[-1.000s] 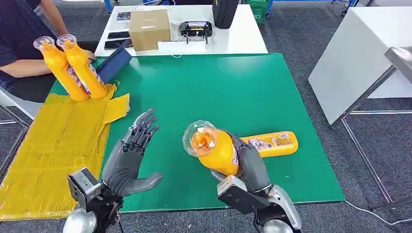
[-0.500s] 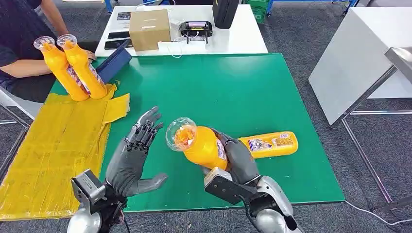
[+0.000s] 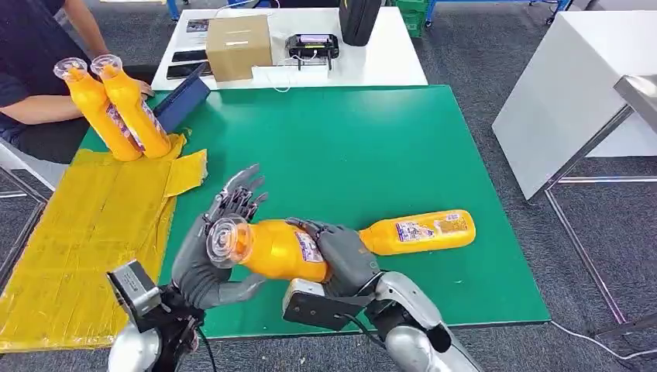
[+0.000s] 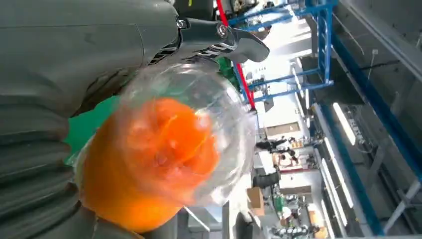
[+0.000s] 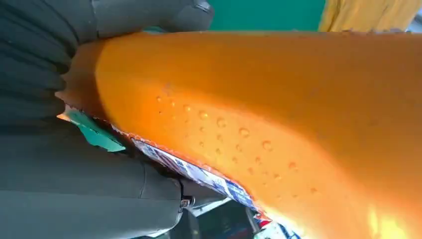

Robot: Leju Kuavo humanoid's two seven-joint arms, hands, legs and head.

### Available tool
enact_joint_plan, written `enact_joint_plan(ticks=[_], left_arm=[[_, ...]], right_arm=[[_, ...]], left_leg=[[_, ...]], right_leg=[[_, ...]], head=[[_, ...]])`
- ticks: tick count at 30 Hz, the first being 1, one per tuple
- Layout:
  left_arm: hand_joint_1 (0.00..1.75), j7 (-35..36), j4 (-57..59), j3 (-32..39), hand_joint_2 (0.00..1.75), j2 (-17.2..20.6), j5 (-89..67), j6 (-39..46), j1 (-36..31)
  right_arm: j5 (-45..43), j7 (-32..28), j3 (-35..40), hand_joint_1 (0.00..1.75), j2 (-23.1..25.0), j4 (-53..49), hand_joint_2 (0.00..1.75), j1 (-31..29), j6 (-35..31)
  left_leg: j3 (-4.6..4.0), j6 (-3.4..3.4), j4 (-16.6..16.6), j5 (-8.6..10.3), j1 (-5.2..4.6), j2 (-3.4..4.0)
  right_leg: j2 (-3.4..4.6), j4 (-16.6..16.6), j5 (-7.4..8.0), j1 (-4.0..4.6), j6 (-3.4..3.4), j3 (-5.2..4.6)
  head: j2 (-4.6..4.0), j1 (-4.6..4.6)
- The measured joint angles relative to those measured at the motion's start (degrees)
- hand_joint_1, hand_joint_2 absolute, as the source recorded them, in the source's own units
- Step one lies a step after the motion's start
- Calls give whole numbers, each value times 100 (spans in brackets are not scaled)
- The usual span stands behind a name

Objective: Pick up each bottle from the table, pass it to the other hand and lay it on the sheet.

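My right hand [image 3: 345, 256] grips an orange bottle [image 3: 275, 248] around its body and holds it sideways above the green table [image 3: 349, 139]. The bottle's clear cap [image 3: 229, 241] points into the palm of my left hand [image 3: 209, 252], whose fingers are spread around it, not closed. The left wrist view has that cap [image 4: 189, 139] close up, and the right wrist view has the bottle's orange body [image 5: 278, 114]. A second orange bottle [image 3: 422, 231] lies on the table to the right. The yellow sheet [image 3: 85, 232] covers the table's left side.
A person [image 3: 31, 70] at the far left is behind two upright orange bottles [image 3: 116, 105] at the sheet's far edge. Behind the green table stands a white table [image 3: 387, 62] with a cardboard box [image 3: 238, 46] and devices. A white surface [image 3: 573, 85] stands to the right.
My right hand has swung the bottle left and tipped it sideways, bringing its cap into my left palm. The left hand has stayed nearly in place.
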Motion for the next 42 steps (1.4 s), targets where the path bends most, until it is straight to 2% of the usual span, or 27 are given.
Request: enact_joint_plan(ticks=[9,10,21,37,38,39,42], left_arm=[[0,42,109,13,175,57,249,-120,-83],[175,55,122,15,175,66,308,-144,-93],[175,-20,267,44,175,210,382,-354,-147],[175,-105,269,46,175,243,286,-378,-169],[175,-103,269,46,175,245,286,-378,-169],[175,-105,269,46,175,245,284,-378,-169],[175,-111,269,46,175,245,201,-325,-170]], right_arm=[[-87,39,245,175,-94,166,175,-225,146],[-101,39,278,175,-103,184,175,-254,175],[-199,85,583,175,-216,286,175,-564,280],[-162,85,649,175,-236,317,175,-573,164],[-155,85,649,31,-236,317,175,-567,162],[-140,85,649,0,-236,317,175,-560,144],[165,109,649,0,-238,317,175,-513,-77]], left_leg=[[-2,0,0,0,0,0],[-2,0,0,0,0,0],[-2,0,0,1,0,0],[-3,0,1,1,0,0],[-3,0,1,1,0,0],[-3,0,1,1,0,0],[-2,0,1,1,0,0]], right_leg=[[0,0,0,0,0,-1],[0,0,0,0,0,-1],[0,1,0,0,0,-2],[0,1,0,0,0,-4],[0,1,0,0,0,-4],[0,1,0,0,0,-5],[0,1,0,0,0,-5]], head=[[0,2],[0,2],[0,2],[0,2],[0,2],[0,2],[0,2]])
